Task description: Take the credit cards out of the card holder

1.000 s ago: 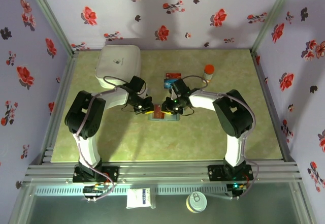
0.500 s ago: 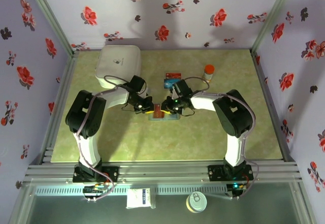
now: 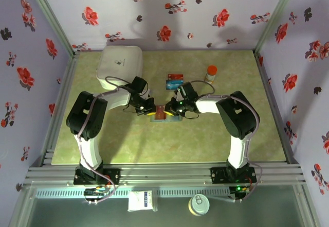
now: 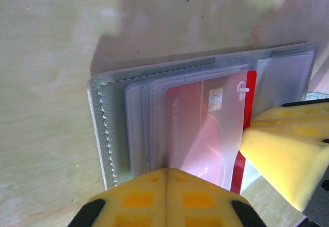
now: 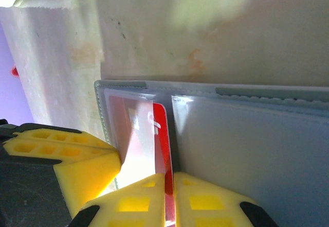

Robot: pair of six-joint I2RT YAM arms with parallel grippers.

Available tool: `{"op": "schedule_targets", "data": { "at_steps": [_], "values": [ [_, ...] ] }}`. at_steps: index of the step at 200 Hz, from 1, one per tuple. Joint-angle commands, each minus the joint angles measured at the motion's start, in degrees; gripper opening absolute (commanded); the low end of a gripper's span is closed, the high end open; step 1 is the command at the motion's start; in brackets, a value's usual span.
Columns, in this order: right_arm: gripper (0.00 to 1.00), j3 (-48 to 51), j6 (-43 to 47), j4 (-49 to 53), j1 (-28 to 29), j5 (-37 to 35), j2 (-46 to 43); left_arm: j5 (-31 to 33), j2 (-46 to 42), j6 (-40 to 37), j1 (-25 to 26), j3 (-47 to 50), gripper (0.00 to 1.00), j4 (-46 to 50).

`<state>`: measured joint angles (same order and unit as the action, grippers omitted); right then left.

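The card holder (image 4: 105, 134) lies open on the table, its clear sleeves facing up, and it also shows between the two grippers (image 3: 165, 116). A red credit card (image 5: 160, 134) sticks partway out of a sleeve. My right gripper (image 5: 169, 186) is closing on that card's edge. My left gripper (image 4: 167, 178) is shut at the sleeves' near edge, where a clear sleeve runs into the seam between its fingers. The right gripper's yellow finger (image 4: 288, 155) sits beside the card. Two more credit cards, one red (image 3: 176, 75) and one blue (image 3: 170, 84), lie flat behind the holder.
A big white rounded box (image 3: 119, 62) stands at the back left. A small orange bottle (image 3: 211, 73) stands at the back right. Metal frame rails (image 3: 154, 173) run along the near edge.
The right wrist has shifted slightly to the right and nearer the holder. The left arm and the card holder have stayed put.
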<state>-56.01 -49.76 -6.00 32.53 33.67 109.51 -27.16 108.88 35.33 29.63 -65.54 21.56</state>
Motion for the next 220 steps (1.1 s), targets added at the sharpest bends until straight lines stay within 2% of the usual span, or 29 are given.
{"op": "schedule_targets", "data": {
  "at_steps": [1,65,147,220],
  "values": [
    [0.11,1.1,-0.7,-2.1,-0.4,1.0,-1.8,1.9,2.0,-1.3,0.2,0.8,0.00,3.3],
    [0.08,2.6,2.0,1.3,-2.0,-0.4,-4.1,2.0,1.9,-1.4,0.1,0.8,0.00,3.5],
    [0.07,-0.8,10.3,17.8,-3.1,-7.5,-8.9,1.8,0.8,-1.3,0.1,0.5,0.00,3.5],
    [0.07,-3.0,10.7,20.7,-2.1,-10.0,-9.4,1.1,0.3,-0.9,0.1,0.9,0.00,2.6]
  ]
}}
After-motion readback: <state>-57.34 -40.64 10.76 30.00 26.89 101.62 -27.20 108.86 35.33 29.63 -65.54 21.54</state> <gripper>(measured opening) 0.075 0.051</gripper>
